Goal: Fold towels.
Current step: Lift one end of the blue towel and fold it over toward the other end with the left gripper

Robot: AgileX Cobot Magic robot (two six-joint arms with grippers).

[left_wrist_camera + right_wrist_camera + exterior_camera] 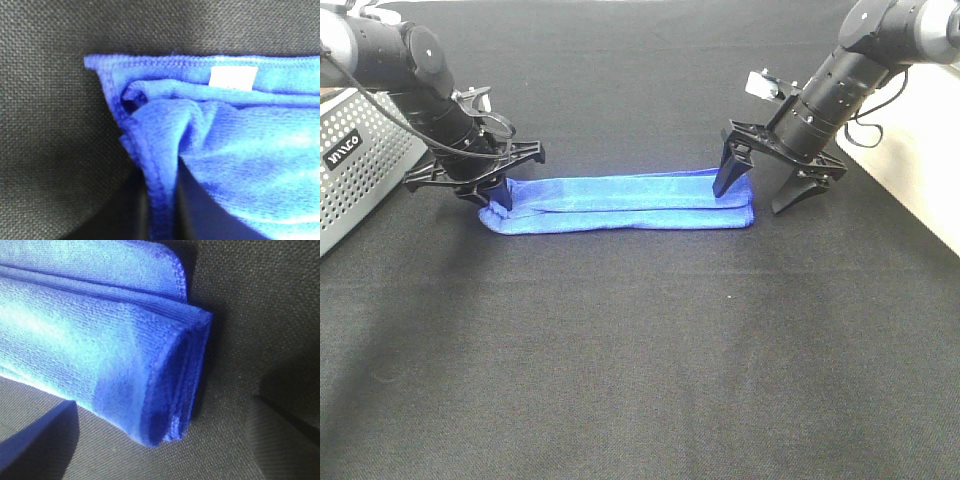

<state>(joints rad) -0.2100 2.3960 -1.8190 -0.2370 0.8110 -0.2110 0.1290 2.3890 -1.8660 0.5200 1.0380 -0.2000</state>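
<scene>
A blue towel (620, 203) lies folded into a long narrow strip across the middle of the black cloth. My left gripper (496, 196) is at its left end and shut on the towel's hem, which runs pinched between the fingers in the left wrist view (160, 195). A white label (233, 77) shows near that end. My right gripper (757, 195) is open and straddles the towel's right end, one finger over the towel and one just past it. The right wrist view shows the folded end (170, 390) between the spread fingertips (30, 440), not gripped.
A grey perforated plastic basket (360, 160) stands at the left edge, close to the left arm. A white surface (920, 185) borders the black cloth (640, 350) at the right.
</scene>
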